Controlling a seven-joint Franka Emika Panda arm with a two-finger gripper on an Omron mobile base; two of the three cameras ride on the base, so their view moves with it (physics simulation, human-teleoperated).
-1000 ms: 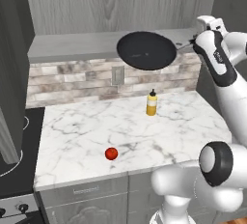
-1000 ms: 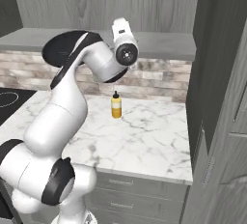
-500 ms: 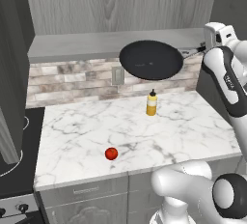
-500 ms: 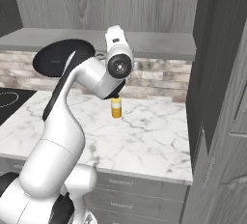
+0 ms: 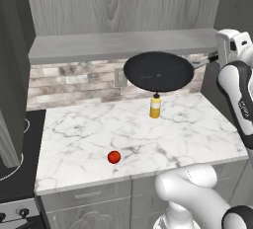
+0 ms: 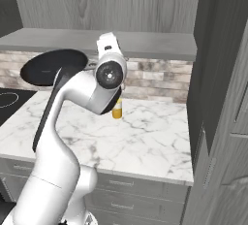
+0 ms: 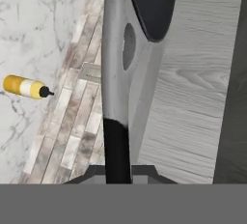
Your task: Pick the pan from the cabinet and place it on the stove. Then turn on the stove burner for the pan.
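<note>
The black pan (image 5: 158, 71) hangs in the air above the marble counter, just below and in front of the cabinet shelf (image 5: 99, 46). My gripper (image 5: 216, 58) is shut on the end of its handle (image 7: 115, 136) at the right; in the hand view the fingertips (image 7: 118, 172) clamp the handle's dark end and the pan (image 7: 153, 6) rises at the top. From the right base camera the pan (image 6: 51, 66) shows left of my arm. The stove (image 5: 15, 144) is at the far left, with a white burner ring (image 5: 17, 166) partly in view; the right base view has the stove (image 6: 7, 100) at its left edge.
A yellow bottle (image 5: 155, 107) stands on the counter under the pan, and a red tomato (image 5: 114, 157) lies near the front edge. A tall grey cabinet side (image 6: 223, 98) closes off the right. Stove knobs (image 5: 20, 214) sit at the lower left.
The pan has come down from shelf height and out over the counter, a little to the right in the left base view. The arm followed; bottle and tomato stayed put.
</note>
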